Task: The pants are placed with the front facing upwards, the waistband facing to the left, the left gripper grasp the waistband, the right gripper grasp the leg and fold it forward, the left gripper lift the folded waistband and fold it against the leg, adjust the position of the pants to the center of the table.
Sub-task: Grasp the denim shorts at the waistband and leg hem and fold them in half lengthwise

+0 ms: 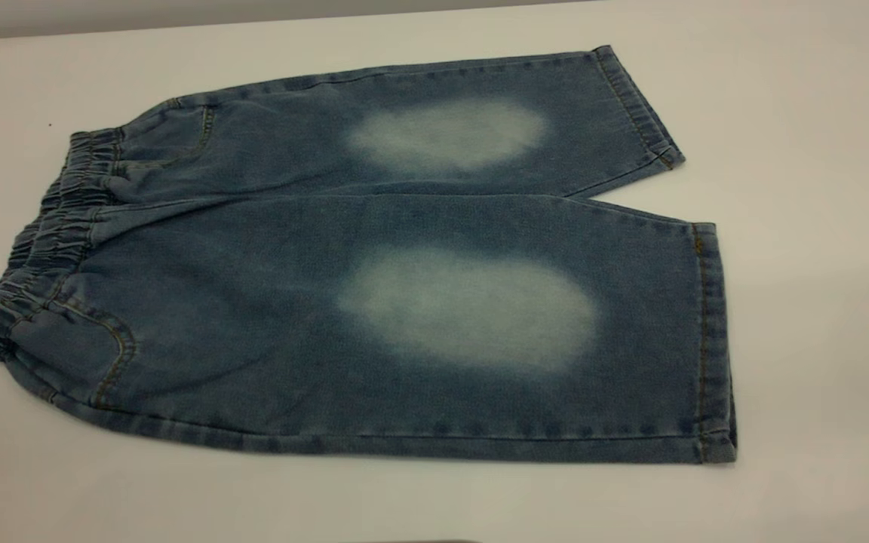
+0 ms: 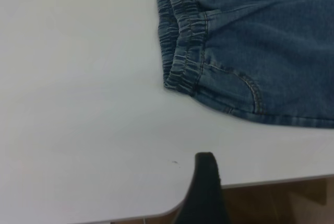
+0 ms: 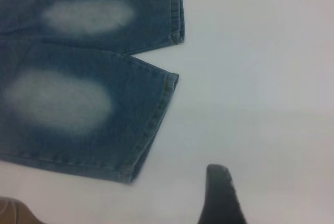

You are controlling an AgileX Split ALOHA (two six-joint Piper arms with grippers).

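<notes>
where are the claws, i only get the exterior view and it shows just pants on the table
observer: The left claw shows in its wrist view, over bare table, apart from the waistband corner.
operator: and the right one
observer: The right claw shows in its own wrist view, off the pants, apart from the nearer leg hem.
operator: is either touching cloth
observer: No, white table lies between each claw and the denim.
</notes>
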